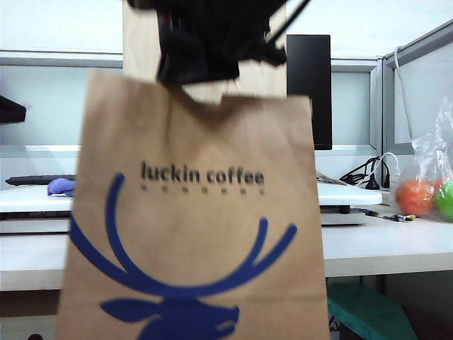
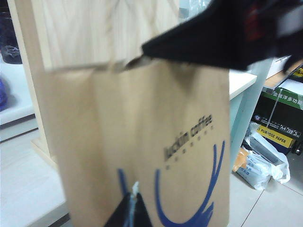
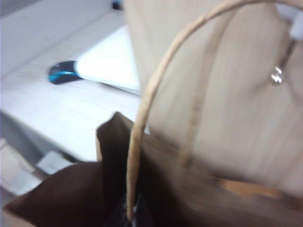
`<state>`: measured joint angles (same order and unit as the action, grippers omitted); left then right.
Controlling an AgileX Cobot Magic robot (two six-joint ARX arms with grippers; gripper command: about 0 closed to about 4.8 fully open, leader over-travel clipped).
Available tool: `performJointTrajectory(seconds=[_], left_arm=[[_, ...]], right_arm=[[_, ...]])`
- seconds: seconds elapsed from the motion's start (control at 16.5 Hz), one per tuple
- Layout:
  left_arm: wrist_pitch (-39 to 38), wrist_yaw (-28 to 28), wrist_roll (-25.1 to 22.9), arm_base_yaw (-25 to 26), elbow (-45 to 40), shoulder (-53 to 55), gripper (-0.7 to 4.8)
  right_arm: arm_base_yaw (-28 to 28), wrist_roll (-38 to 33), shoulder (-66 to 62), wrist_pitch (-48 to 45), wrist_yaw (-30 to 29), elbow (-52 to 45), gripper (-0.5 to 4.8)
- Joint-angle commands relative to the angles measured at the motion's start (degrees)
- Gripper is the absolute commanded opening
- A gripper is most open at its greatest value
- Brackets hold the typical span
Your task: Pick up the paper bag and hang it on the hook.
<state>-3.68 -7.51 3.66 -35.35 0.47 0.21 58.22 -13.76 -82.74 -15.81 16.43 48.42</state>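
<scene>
1. Plainly aloft: paper bag (image 1: 191, 212), brown, printed "luckin coffee" above a blue antlered deer, filling most of the exterior view, lower end cut off by the frame.
2. Gripped at its top rim by the right pincer (image 1: 202, 67), black, pressed together at the foot of one handle (image 3: 142, 109). Handle arching free in a tan loop in the right wrist view.
3. Hanging in front of an upright wooden board (image 1: 138, 35), top rim slightly tilted, mouth gaping dark in the right wrist view.
4. Not yet on the hook (image 3: 277, 75): thin metal prong on the board, beyond the handle loop, apart from it. Whether prong and loop line up, impossible to tell through the blur.
5. Left pincer (image 2: 129, 213) low in the left wrist view, a dark wedge in front of the bag's printed face, holding nothing visible. Pressed together.
6. Farther back on the table (image 1: 382, 248):
   - toward its right edge, a clear plastic bag (image 1: 428, 152) with an orange ball (image 1: 414, 196) and a green ball (image 1: 446, 200);
   - toward its left edge, a dark keyboard (image 1: 35, 179);
   - behind the bag's right side, a black monitor (image 1: 308, 92).
7. Below the table's edge in the left wrist view, a carton of copy paper (image 2: 279, 118) on the floor.
</scene>
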Motion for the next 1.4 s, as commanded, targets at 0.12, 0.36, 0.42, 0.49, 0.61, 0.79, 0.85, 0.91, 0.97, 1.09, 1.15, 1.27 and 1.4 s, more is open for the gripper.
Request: performJointTrajectory(seconds=[0.12,0.36,0.42,0.49,0.61,0.79,0.85,0.91,0.97,1.09,1.15,1.27,1.4], left_arm=[[0.7,-0.2,-0.2,0.1,0.1,0.0,-0.06],[0.7,-0.2,-0.2,0.1,0.1,0.0,-0.06],[0.7,-0.2,-0.2,0.1,0.1,0.0,-0.05],[0.7,-0.2,-0.2,0.1,0.1,0.0,-0.05],[0.7,-0.2,-0.2,0.1,0.1,0.0,-0.06],[0.7,-0.2,-0.2,0.1,0.1,0.0,-0.06],[0.7,-0.2,-0.2,0.1,0.1,0.0,-0.06],[0.7,-0.2,-0.2,0.1,0.1,0.0,-0.05],[0.7,-0.2,-0.2,0.1,0.1,0.0,-0.06],[0.7,-0.2,-0.2,0.1,0.1,0.0,-0.06],[0.7,-0.2,-0.2,0.1,0.1,0.0,-0.06],[0.7,-0.2,-0.2,0.1,0.1,0.0,-0.06],[0.7,-0.4,-0.2,1.3,0.1,0.0,-0.06]], right_arm=[[-2.1,-0.2,-2.6,-3.5,-0.1,0.4,-0.06],[-2.8,-0.2,-4.3,-3.7,-0.4,0.4,-0.06],[-2.9,-0.2,-4.6,-3.1,-1.3,0.4,-0.07],[-2.8,-0.2,-5.0,-2.9,-1.6,0.4,-0.06],[-2.8,-0.2,-5.2,-2.1,-1.6,0.4,0.35],[-2.9,-0.2,-3.5,-1.8,-1.6,0.4,2.71],[-2.8,-0.1,-2.5,-1.1,-1.6,0.4,2.71],[-2.8,-0.2,-1.2,0.2,-1.6,0.4,2.71],[-2.8,-0.2,0.4,2.2,-1.6,0.4,2.71],[-2.8,-0.2,4.5,8.0,-0.7,0.4,2.71],[-2.8,-0.2,6.7,11.7,-0.6,0.4,2.71],[-2.7,-1.6,12.0,18.2,-0.5,0.4,2.25],[-2.6,0.6,19.1,23.1,-0.5,0.4,0.27]])
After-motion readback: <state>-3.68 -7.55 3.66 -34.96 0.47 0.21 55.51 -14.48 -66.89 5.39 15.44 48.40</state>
